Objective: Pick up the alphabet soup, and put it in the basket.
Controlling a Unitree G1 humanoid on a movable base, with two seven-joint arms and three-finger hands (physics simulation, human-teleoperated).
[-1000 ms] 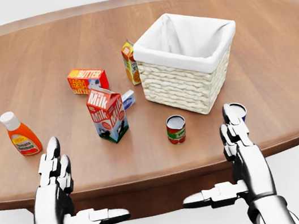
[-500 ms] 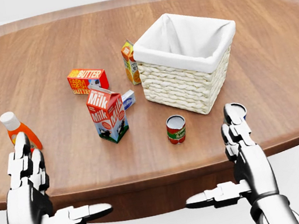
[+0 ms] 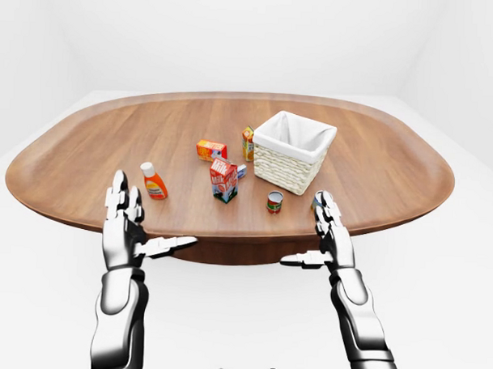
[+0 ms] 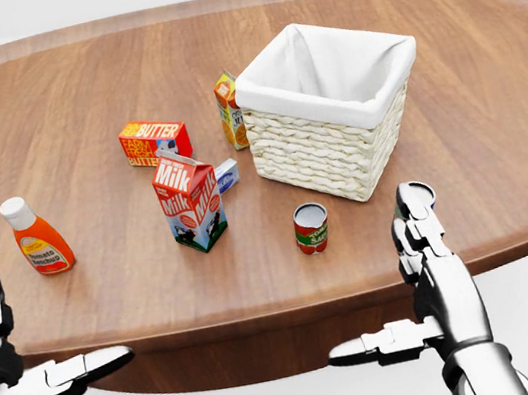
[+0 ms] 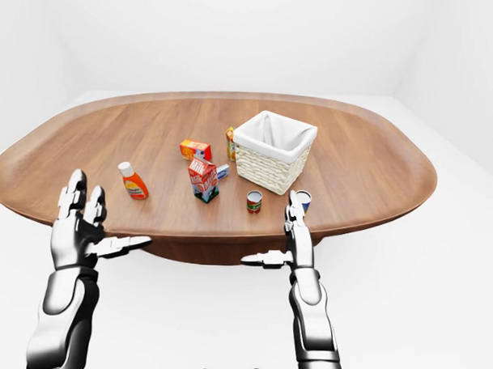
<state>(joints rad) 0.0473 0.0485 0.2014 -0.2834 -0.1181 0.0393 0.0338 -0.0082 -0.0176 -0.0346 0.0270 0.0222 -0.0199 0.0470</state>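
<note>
A can with a blue and white label (image 5: 303,200) stands on the table just below the basket's right corner. In the head view my right fingertips (image 4: 413,201) hide most of it. A red and green can (image 4: 311,227) stands to its left. I cannot read either label, so I cannot tell which is the alphabet soup. The white-lined wicker basket (image 4: 317,153) stands upright above both. My right hand (image 4: 415,279) is open at the table's near edge. My left hand (image 4: 15,346) is open and empty at the lower left.
On the oval wooden table (image 4: 73,87) stand a milk carton (image 4: 189,200), a butter box (image 4: 154,141), an orange juice carton (image 4: 228,110), a small blue box (image 4: 227,174) and a ketchup bottle (image 4: 38,237), all left of the basket.
My left hand has moved left and slightly up, uncovering the ketchup bottle. My right hand has barely moved. The objects on the table have not moved.
</note>
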